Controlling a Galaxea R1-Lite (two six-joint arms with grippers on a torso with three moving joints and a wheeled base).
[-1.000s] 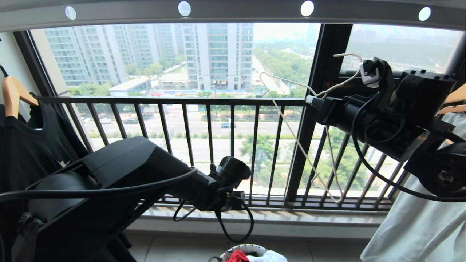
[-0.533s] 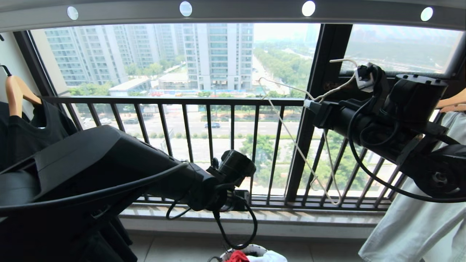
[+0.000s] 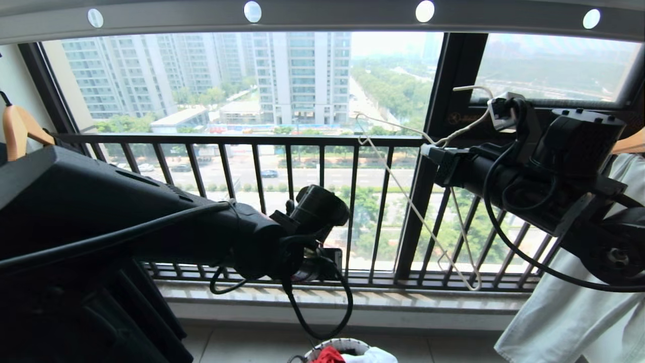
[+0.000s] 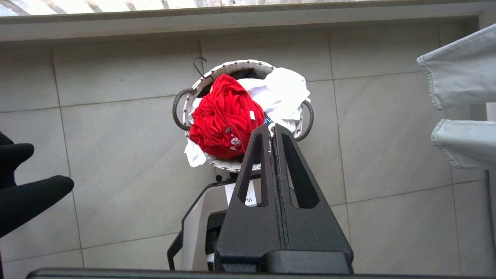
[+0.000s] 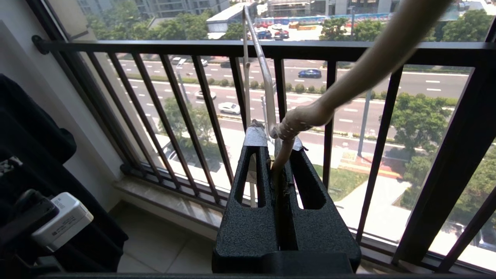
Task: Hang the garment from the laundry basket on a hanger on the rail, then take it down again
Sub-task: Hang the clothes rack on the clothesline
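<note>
On the left, the left arm has risen since a second ago, covering more of the black shirt. The left gripper has closed from wide to fully together and empty, above the laundry basket on the floor, where the red garment lies bunched beside a white cloth. To the right, the right gripper stays clamped on the hanger, below the rail.
</note>
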